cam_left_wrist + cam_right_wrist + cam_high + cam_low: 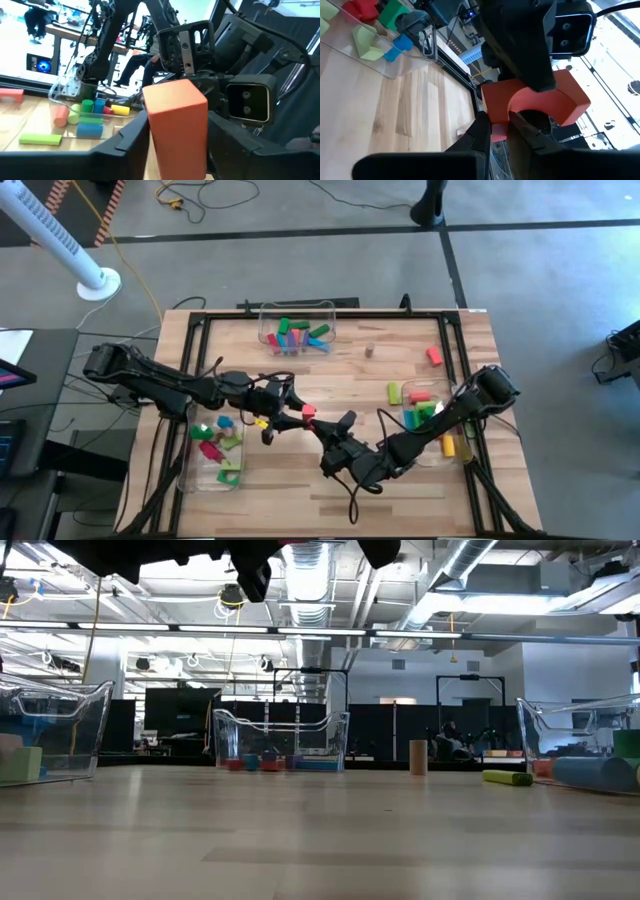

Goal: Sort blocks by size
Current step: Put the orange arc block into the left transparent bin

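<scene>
A red arch block [308,412] is held above the middle of the table between my two grippers. My left gripper [296,408] comes from the table's left and is closing on it. My right gripper [335,427] comes from the right. It is closed, and its fingers stand on either side of one leg of the arch [496,131]. In the left wrist view the block [176,125] fills the gap between my fingers, with the right gripper close behind it. Other blocks lie in three clear bins and loose on the table. My left gripper is closing on the red arch at its two flat faces [150,125] with its two fingers, coming about level from the table's left. The block is lifted clear of the table. My right gripper has one arch leg [496,131] between its fingertips; they grip it.
A clear bin [297,312] with several blocks stands at the far edge, one [190,465] at the left, and one [412,442] at the right. A tan cylinder [369,351], a red block [433,356] and a green block [395,392] lie loose on the far right.
</scene>
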Available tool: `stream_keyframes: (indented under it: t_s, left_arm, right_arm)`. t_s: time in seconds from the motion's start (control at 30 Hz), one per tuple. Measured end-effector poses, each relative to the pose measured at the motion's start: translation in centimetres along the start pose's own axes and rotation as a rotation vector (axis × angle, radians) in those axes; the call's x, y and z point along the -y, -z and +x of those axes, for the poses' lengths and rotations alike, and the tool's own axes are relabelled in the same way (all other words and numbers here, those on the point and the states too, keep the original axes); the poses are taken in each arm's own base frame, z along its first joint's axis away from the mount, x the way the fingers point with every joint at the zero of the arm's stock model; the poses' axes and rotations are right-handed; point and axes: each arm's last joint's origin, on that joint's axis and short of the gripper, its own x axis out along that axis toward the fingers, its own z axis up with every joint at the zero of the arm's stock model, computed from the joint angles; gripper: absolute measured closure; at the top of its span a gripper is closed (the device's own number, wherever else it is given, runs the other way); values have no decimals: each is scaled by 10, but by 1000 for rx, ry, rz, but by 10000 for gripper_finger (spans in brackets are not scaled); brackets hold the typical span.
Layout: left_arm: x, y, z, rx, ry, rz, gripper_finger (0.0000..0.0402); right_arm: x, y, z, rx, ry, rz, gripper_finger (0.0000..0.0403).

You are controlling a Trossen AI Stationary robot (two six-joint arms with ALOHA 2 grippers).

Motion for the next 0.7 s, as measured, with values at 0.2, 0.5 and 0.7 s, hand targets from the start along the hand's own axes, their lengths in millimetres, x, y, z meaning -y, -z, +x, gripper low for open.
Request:
stream_keyframes:
  t_s: [0.2, 0.5, 0.7]
  left_arm:
    - [-1, 1, 0, -11, -25, 5, 272]
    - [-2, 3, 0, -20, -35, 50, 273]
    - [0, 0, -5, -63, -40, 61, 273]
  right_arm:
    - [0, 3, 2, -27, 10, -23, 336]
    - [-3, 8, 5, -55, -3, 31, 278]
    - [-4, 8, 1, -81, 26, 23, 215]
